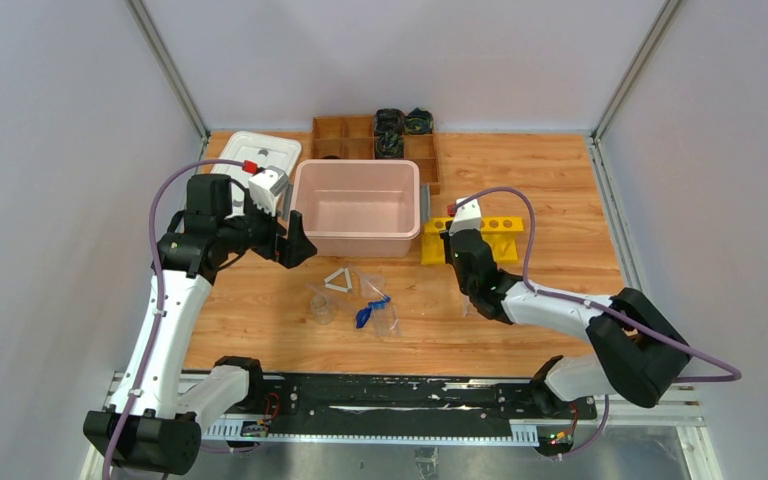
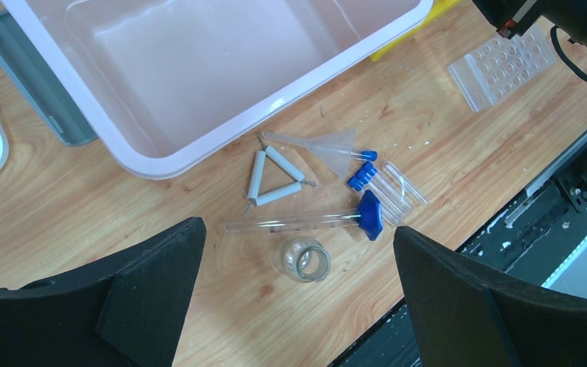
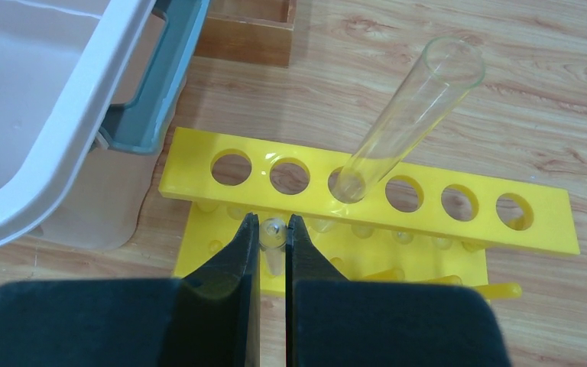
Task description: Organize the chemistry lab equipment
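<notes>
Left of the pink tub's (image 1: 358,164) front corner, the left gripper (image 1: 295,246) is hanging with jaws spread wide. In front of the tub, the beaker (image 2: 304,260), white triangle (image 2: 274,177), funnel (image 2: 329,144) and blue-capped tubes (image 2: 382,183) are lying close together. Right of the tub, the right gripper (image 3: 273,226) is pinching a small clear tube (image 3: 272,238) beside the yellow rack (image 3: 367,191), where a test tube (image 3: 413,115) is leaning in one hole.

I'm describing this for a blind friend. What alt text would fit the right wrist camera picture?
The right end effector pinches a small tube just in front of a yellow six-hole rack on a wooden table. A long tube leans in the rack's third hole from the left, and a pink bin fills the upper left.
</notes>
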`<move>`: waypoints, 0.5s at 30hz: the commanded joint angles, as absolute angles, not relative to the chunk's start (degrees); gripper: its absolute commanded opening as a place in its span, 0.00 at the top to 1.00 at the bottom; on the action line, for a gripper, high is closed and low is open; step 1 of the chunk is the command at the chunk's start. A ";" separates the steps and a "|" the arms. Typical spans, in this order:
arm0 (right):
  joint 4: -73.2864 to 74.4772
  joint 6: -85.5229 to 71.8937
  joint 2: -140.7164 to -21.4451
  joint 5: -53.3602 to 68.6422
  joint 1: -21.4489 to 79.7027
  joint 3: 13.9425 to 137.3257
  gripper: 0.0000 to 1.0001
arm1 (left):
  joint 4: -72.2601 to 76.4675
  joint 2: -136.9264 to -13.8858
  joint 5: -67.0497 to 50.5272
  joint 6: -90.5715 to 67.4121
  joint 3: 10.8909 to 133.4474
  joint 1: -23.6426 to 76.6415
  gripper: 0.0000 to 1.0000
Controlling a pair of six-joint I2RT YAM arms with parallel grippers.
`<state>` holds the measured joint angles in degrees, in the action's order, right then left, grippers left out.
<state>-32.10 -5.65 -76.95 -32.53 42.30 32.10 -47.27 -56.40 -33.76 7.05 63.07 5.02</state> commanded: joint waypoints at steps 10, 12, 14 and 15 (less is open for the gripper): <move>-30.07 -10.25 -78.70 -31.77 41.57 32.59 0.86 | -47.20 -55.69 -30.90 7.73 65.29 5.28 0.00; -28.91 -10.72 -78.31 -32.17 41.50 33.16 0.82 | -47.19 -55.38 -31.49 7.74 65.45 5.27 0.00; -28.11 -11.33 -77.25 -32.18 41.57 33.37 0.79 | -47.20 -55.28 -31.65 7.57 65.43 5.27 0.00; -27.86 -11.45 -76.35 -32.06 41.52 33.32 0.77 | -47.20 -55.26 -31.52 7.52 65.46 5.27 0.00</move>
